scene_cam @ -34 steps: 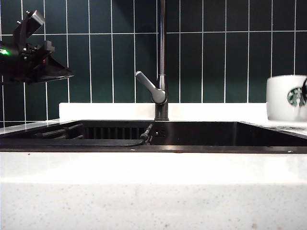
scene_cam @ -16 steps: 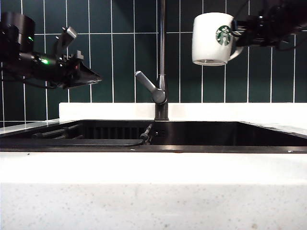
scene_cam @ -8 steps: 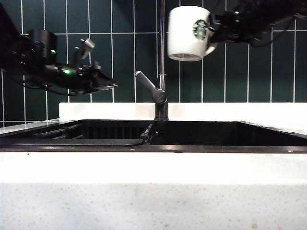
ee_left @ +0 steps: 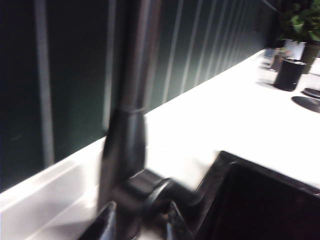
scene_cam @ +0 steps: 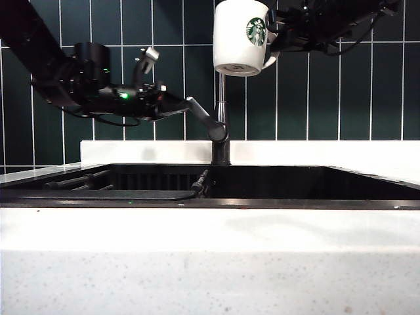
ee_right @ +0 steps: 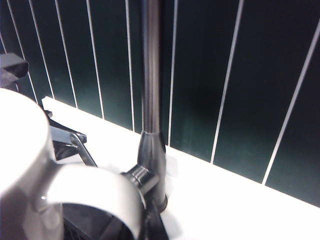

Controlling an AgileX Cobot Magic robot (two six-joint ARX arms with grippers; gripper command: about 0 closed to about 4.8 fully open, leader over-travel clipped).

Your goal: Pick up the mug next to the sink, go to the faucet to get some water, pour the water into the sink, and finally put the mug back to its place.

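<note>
The white bench point(scene_cam: 210, 249) and black sink point(scene_cam: 262, 184) fill the outside view. Only there can you see the whole mug point(scene_cam: 240, 38), high up by the faucet point(scene_cam: 222, 118) pipe. The right pincer point(scene_cam: 279, 34) is closed tight on its handle. The left pincer point(ee_left: 137, 222) is part open around the faucet lever, holding nothing.

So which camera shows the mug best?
The exterior view: the whole mug, logo outward, hangs by its handle from the right claw before the faucet pipe. The right wrist view shows only its handle and side; the left wrist view shows none.
</note>
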